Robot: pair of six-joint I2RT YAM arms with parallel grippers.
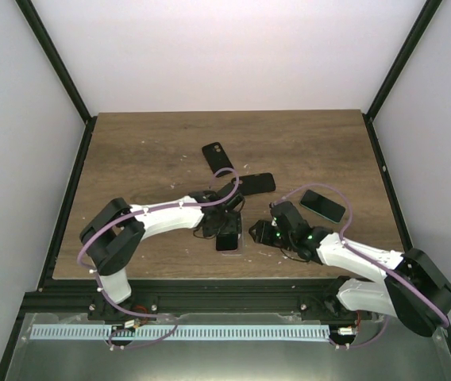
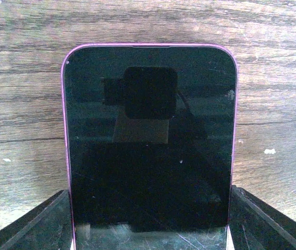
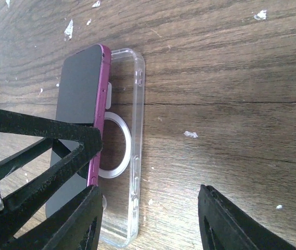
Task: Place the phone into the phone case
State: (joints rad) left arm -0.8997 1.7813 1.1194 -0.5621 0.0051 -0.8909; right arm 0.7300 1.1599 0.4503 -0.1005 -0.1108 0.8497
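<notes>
The phone (image 2: 148,146), black-screened with a magenta rim, lies lengthwise between my left gripper's (image 2: 149,229) fingers (image 2: 38,229), which press its two long edges. In the right wrist view the phone (image 3: 80,88) is tilted, its magenta edge raised over the clear phone case (image 3: 137,156), whose white ring (image 3: 118,151) shows beside it. The case lies flat on the wood, partly under the phone. My right gripper (image 3: 150,219) hangs open just right of it, with the case's outer rim and bare wood between its fingers. From above, the phone (image 1: 228,238) sits under my left gripper.
Three black slabs lie further back on the wooden table (image 1: 130,159): one (image 1: 217,155) at centre, one (image 1: 257,183) behind the left gripper, one (image 1: 322,205) to the right. White flecks dot the wood. Black frame rails border the table.
</notes>
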